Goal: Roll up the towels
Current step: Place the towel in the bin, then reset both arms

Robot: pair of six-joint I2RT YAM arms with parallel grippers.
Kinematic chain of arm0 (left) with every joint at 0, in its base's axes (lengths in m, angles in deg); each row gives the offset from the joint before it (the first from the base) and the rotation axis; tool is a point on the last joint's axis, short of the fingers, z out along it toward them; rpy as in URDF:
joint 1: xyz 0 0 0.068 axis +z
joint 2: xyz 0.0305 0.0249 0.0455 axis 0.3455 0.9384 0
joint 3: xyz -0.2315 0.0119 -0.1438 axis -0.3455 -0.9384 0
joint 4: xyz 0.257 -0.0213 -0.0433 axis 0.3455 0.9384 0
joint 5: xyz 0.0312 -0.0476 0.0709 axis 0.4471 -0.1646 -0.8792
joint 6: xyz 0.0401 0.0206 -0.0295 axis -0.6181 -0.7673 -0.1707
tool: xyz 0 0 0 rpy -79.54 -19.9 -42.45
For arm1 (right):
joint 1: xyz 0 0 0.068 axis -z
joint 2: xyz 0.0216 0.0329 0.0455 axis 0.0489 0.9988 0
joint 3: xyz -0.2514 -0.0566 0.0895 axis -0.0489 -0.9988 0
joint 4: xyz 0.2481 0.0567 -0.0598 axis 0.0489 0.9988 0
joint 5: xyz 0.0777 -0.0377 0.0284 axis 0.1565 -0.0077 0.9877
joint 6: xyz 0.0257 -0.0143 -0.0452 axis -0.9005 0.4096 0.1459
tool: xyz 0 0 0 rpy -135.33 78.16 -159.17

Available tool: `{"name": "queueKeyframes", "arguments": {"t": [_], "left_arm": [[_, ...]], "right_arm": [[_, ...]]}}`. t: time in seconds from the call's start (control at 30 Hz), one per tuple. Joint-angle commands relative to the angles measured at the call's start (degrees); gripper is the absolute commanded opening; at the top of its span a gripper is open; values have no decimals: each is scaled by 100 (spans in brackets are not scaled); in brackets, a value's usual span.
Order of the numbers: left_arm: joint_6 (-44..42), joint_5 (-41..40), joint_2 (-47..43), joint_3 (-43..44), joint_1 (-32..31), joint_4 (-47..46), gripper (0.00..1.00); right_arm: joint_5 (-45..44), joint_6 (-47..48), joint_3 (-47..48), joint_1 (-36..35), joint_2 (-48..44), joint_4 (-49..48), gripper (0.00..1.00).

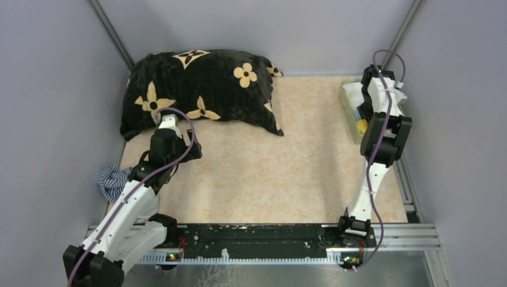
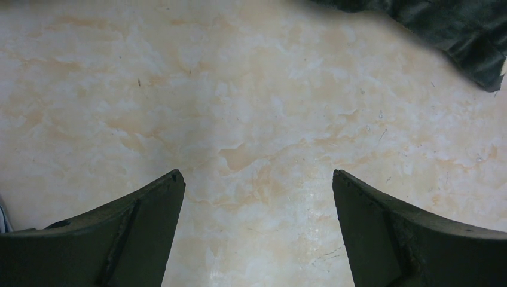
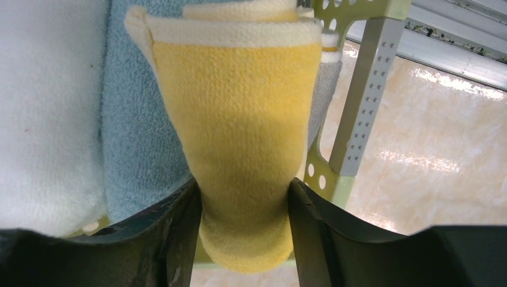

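Observation:
A rolled yellow towel [image 3: 239, 107] stands in the pale green basket [image 3: 359, 89], and my right gripper [image 3: 242, 185] is opening around its lower end, both fingers at its sides. Beside it lies a light blue towel [image 3: 134, 131], with a strip of grey towel [image 3: 327, 84] behind it. From above, the right gripper [image 1: 366, 116] points down into the basket [image 1: 348, 95] at the table's far right, where a bit of yellow towel [image 1: 362, 127] shows. My left gripper [image 2: 257, 174] hangs open over bare table, just in front of the cushion, with nothing between its fingers.
A big black cushion with cream flowers [image 1: 197, 89] fills the back left; its corner [image 2: 460, 30] shows in the left wrist view. A blue-and-white striped cloth [image 1: 113, 179] hangs at the table's left edge. A white cloth [image 3: 48, 119] lies in the basket too.

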Motion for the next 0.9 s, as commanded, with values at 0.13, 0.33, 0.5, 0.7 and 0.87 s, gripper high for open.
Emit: {"name": "queueKeyframes", "arguments": {"t": [0.13, 0.33, 0.5, 0.7, 0.87], "left_arm": [[9, 120, -160, -95, -32, -180, 98], [16, 114, -173, -85, -42, -148, 99], [-51, 15, -201, 19, -41, -85, 99], [4, -81, -287, 454, -27, 243, 100], [67, -100, -530, 694, -26, 311, 100]], "right_arm": [[132, -194, 321, -26, -832, 247, 59], [271, -41, 316, -30, -1007, 234, 60], [499, 659, -274, -23, -1964, -555, 70], [894, 1789, -2224, -13, -4154, -2145, 92], [1429, 2416, -3574, -7, -5907, -3096, 99]]}}
